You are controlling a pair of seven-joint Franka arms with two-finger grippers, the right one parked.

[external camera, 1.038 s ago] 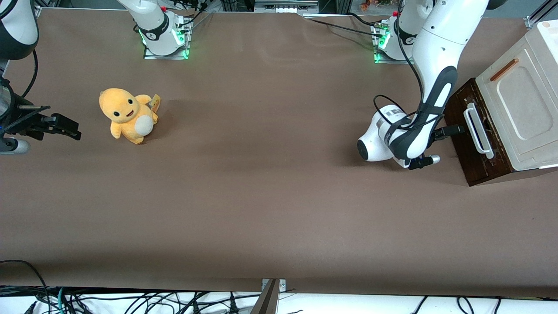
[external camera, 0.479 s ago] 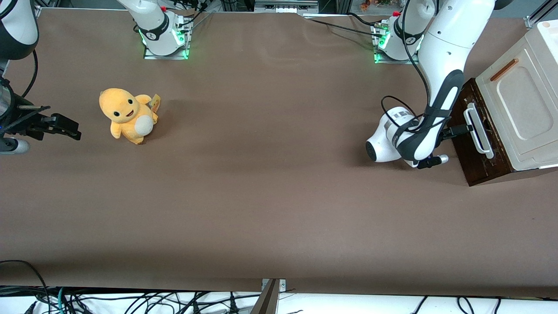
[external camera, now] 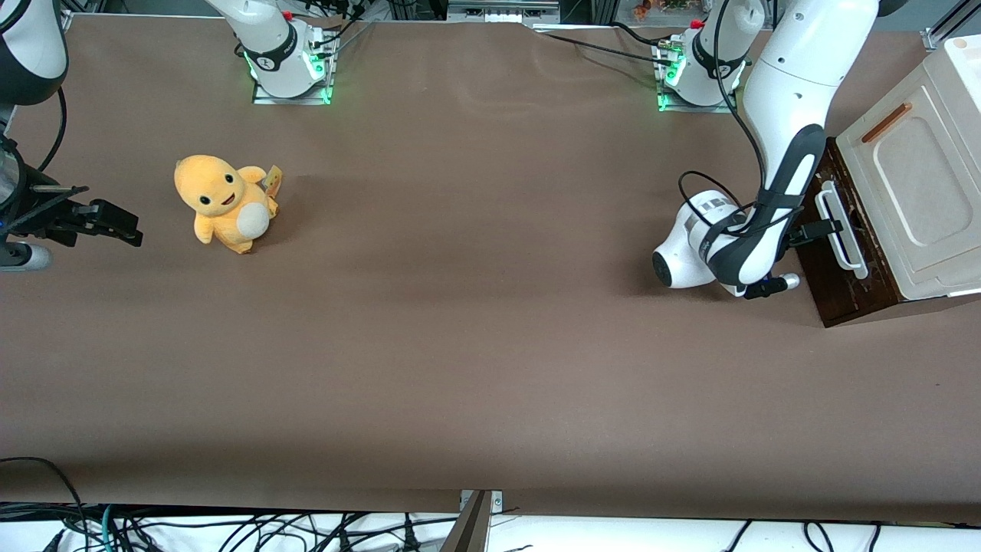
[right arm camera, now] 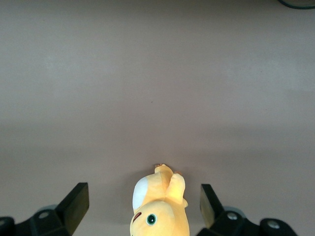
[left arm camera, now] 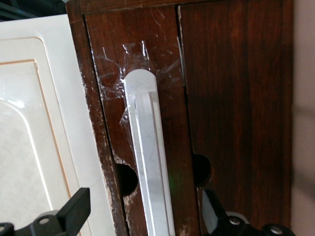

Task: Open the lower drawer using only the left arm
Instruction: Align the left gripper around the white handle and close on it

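The gripper (left arm camera: 142, 216) is wide open w/ nothing held. In the wrist view its two fingers (left arm camera: 74, 209) straddle the white handle (left arm camera: 147, 162): one over the cream panel (left arm camera: 29, 147) side, the other over the dark wood. The bar runs through the gap between them, w/ clear space on both sides. No contact that I can see.

From the front, the gripper (external camera: 824, 228) sits right at the handle (external camera: 839, 230), about mid-bar, in front of the drawer (external camera: 831, 261). The left arm (external camera: 774, 153) reaches down from above, wrist low near the table (external camera: 460, 345).

The drawer is the dark-brown front at the base of the cabinet, at the working arm's end of the table, under the cream panel (external camera: 912, 184) w/ its slim orange handle (external camera: 885, 123). No pale inside shows, so I judge it shut or nearly so.

Progress, as I read it: approach and alignment look done; grasp not yet made, pull not begun. Left: close on the bar, pull straight out from the drawer front, then let go. Main risk prob. a skewed pull jamming the drawer, or the fingers slipping along the smooth bar.

Elsewhere: a yellow plush (external camera: 222, 203) sits well apart, toward the parked arm's end; not involved.
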